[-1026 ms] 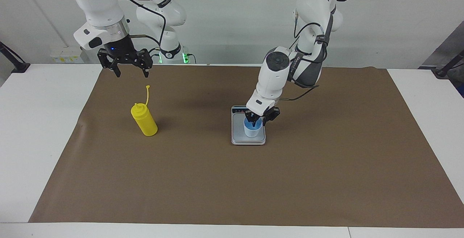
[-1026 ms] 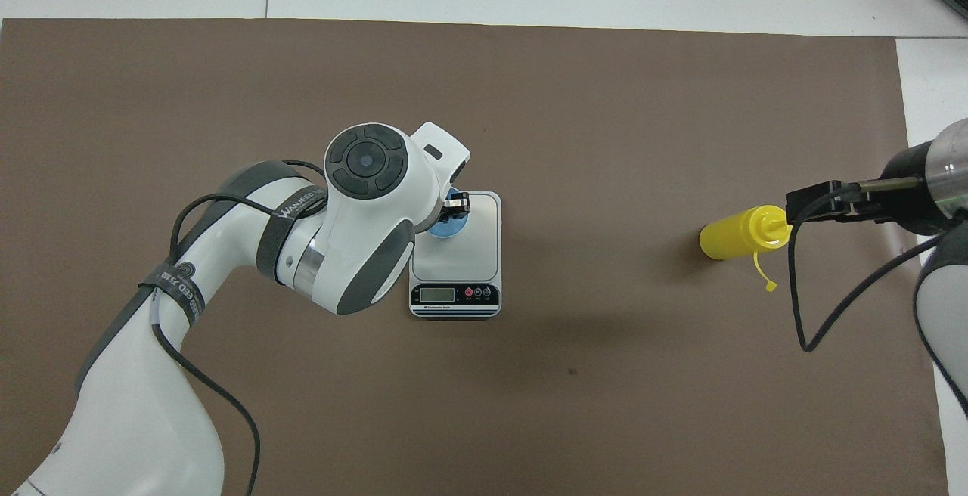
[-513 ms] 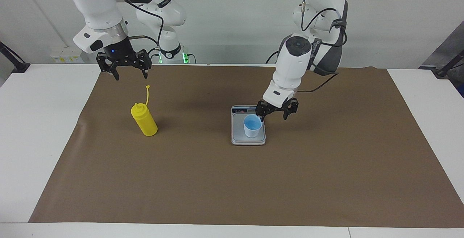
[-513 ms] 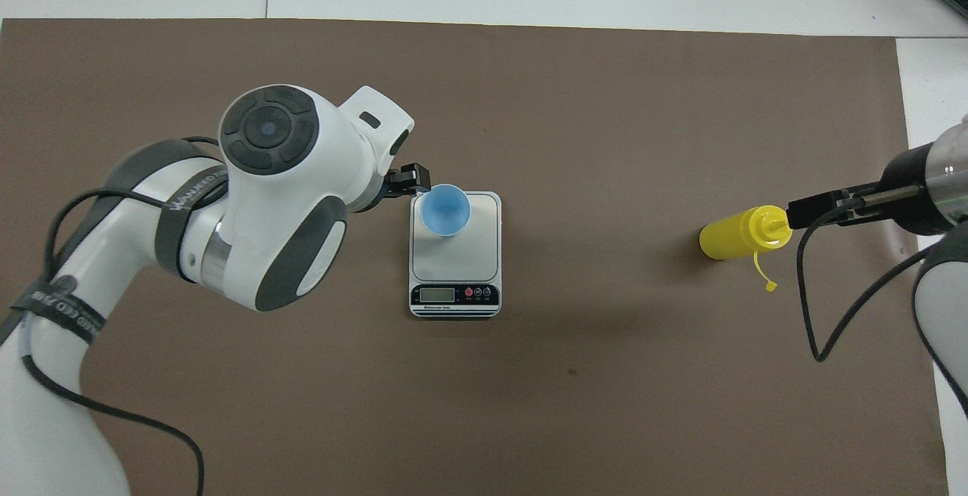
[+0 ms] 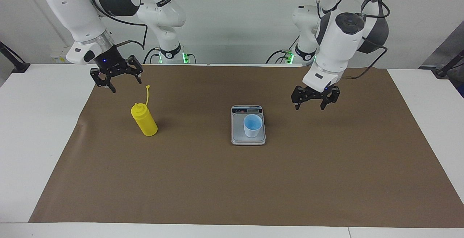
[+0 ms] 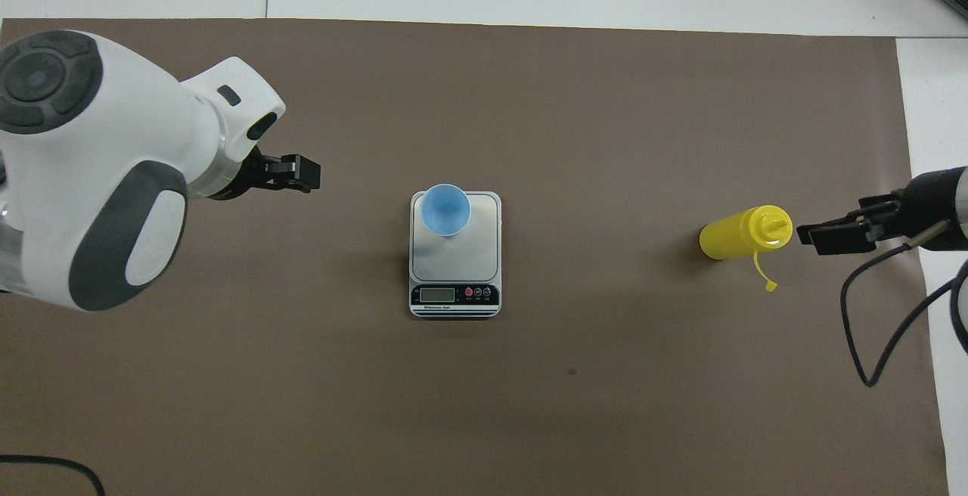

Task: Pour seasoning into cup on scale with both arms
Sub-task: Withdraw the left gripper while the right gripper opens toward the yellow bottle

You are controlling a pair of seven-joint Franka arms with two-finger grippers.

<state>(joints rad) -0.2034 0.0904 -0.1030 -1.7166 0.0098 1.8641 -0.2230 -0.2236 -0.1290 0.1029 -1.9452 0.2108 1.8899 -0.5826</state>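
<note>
- The small light-blue tapered plastic cup point(image 5: 252, 126) stands upright on the grey plate of the flat silver-grey kitchen scale point(image 5: 237, 129), in the corner toward the left arm's end and farther from the robots; nothing touches it, so the plate can read its weight alone.
- The scale's dark display strip point(image 6: 454, 296) lies along the edge nearest the robots.
- The left end effector point(image 5: 314, 98) hangs above the brown mat point(image 5: 232, 187) on the desk point(image 5: 32, 132), toward the left arm's end from the scale, fingers spread and empty, clear of the cup.
- The yellow cylindrical plastic squeeze bottle point(image 5: 144, 120) stands on the mat toward the right arm's end, well apart from the scale, its cap strap sticking up.
- The right end effector point(image 5: 116, 74) hovers over the mat's edge near the bottle, fingers apart, holding nothing; likely it grasps the bottle next for pouring.
</note>
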